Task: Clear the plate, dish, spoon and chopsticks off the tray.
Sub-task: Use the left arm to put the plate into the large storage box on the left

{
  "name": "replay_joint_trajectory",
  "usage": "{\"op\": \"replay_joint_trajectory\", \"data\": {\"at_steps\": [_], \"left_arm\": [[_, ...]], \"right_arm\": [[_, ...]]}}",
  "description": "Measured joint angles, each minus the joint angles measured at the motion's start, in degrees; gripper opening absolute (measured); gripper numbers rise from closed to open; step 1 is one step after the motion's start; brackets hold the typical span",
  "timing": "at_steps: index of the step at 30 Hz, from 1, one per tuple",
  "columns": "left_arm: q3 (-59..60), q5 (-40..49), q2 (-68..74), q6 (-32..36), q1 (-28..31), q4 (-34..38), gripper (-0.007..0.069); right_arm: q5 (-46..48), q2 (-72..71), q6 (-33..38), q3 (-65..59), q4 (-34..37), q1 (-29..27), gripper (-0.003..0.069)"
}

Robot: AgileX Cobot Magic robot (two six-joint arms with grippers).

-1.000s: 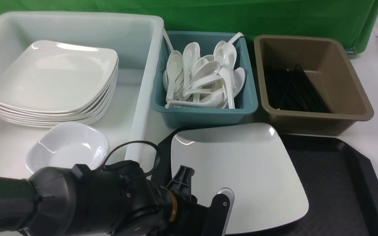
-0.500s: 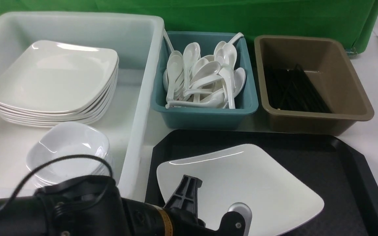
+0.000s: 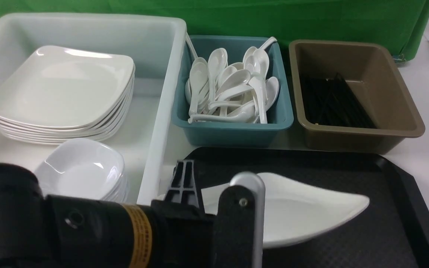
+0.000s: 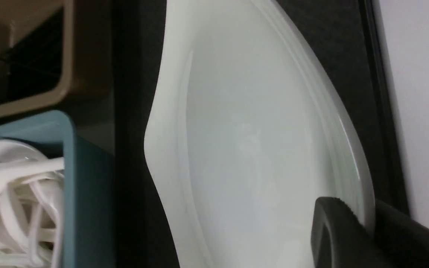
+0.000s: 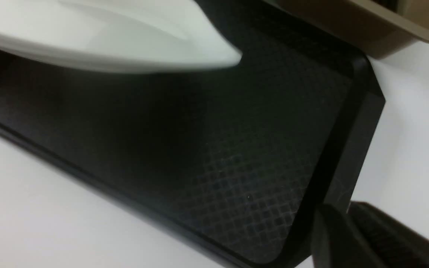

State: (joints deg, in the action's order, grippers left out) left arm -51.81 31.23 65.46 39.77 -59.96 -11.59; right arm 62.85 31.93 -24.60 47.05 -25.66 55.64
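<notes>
1. Left gripper [image 4: 367,223]: the jaws are clamped on the near rim of the plate [image 3: 304,212].
2. The plate is held steeply tilted over the left half of the tray [image 3: 397,208]; bare patterned floor is exposed on the right half.
3. Right gripper [image 5: 345,227]: the jaws are closing on nothing, high above the tray near a cut corner.
4. The teal spoon bin [image 3: 233,134] and brown chopstick bin [image 3: 356,137] are set just beyond the far rim, with a white tub [image 3: 162,111] at the left.

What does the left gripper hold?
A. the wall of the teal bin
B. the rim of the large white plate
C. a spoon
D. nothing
B: the left gripper has its fingers closed on the rim of the plate, above the tray.
</notes>
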Motion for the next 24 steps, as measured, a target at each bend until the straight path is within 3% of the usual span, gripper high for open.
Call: {"op": "replay_joint_trajectory", "data": {"at_steps": [10, 15, 20, 22, 24], "left_arm": [[-4.3, 0.4, -1.5, 0.7, 0.0, -0.1, 0.0029], [-5.8, 0.4, -2.5, -3.1, 1.1, -7.9, 0.0031], [-6.1, -0.3, -2.8, -10.9, 7.3, -18.7, 0.0031], [-6.1, -0.5, -2.8, -15.2, 12.6, -23.4, 0.0031], [-6.1, -0.5, -2.8, -16.1, 14.7, -24.0, 0.0031]], "right_arm": [[-0.1, 0.0, -3.0, 0.2, -3.3, 0.0, 0.0041], [-0.3, 0.0, -3.6, 2.6, -4.0, 0.0, 0.0041], [-2.8, 0.7, -4.5, 4.6, -4.3, 0.0, 0.0027], [-4.6, 2.2, -4.5, 4.9, -4.4, 0.0, 0.0022], [-5.3, 3.0, -4.5, 5.0, -4.5, 0.0, 0.0022]]}}
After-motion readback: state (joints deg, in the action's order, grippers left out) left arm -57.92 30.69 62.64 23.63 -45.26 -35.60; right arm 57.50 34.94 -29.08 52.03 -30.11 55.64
